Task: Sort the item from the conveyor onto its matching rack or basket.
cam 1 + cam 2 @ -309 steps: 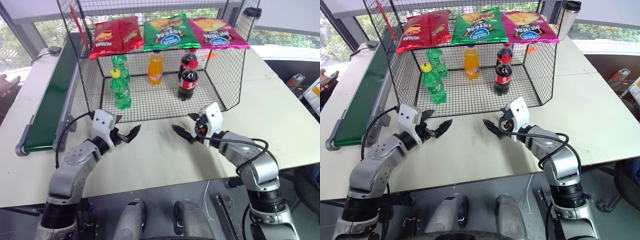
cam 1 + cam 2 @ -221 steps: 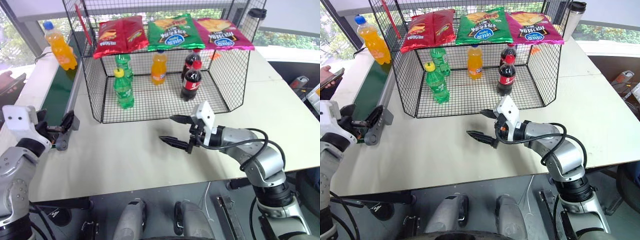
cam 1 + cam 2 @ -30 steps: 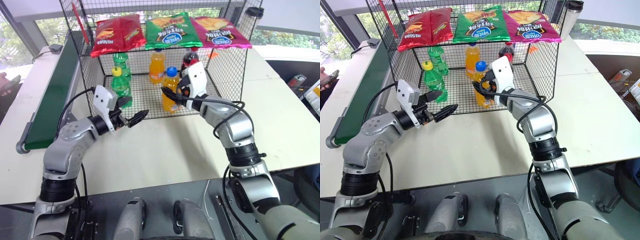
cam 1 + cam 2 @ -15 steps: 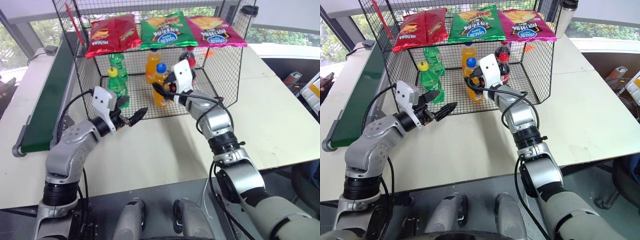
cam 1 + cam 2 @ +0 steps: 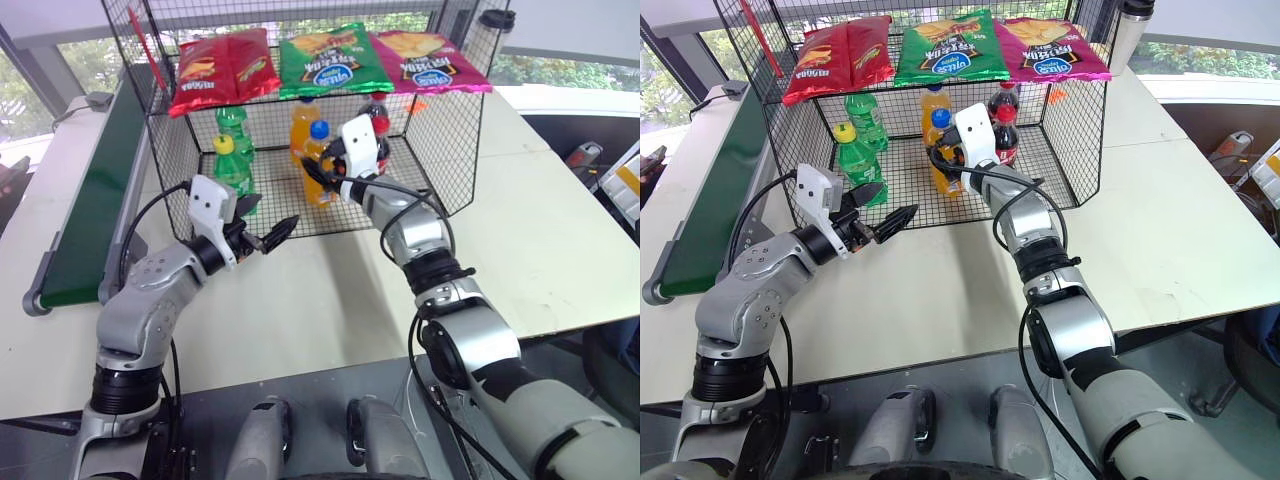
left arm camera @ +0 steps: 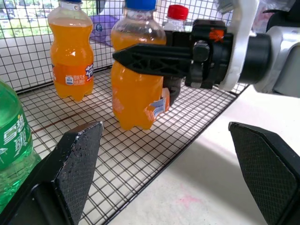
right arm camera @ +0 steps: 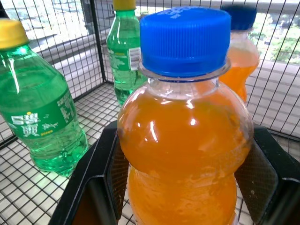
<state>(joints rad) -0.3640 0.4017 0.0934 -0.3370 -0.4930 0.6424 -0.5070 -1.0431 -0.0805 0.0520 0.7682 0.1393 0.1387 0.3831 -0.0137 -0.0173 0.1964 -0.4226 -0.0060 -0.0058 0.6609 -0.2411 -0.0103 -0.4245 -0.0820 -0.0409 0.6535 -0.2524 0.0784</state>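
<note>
Since a second ago your right arm has kept the blue-capped orange soda bottle [image 5: 317, 160] at about the same spot inside the cage, while your left arm has stayed put. Working left to right: the dark green conveyor [image 5: 88, 210] lies bare along the table's left side, the bottle having been lifted off it. Your left gripper [image 5: 268, 233] hovers just outside the black wire-mesh cage [image 5: 455, 140], fingers spread wide and holding nothing, parked clear so it does not block the entry. Inside stand two green soda bottles [image 5: 233, 170], then another blue-capped orange bottle [image 6: 71, 56] at the back, which marks the orange row. Your right gripper [image 6: 154, 63] is clamped on the blue-capped bottle's body, holding it upright just in front of that orange bottle, its base at or just above the mesh. Cola bottles [image 5: 1004, 125] stand to its right.
</note>
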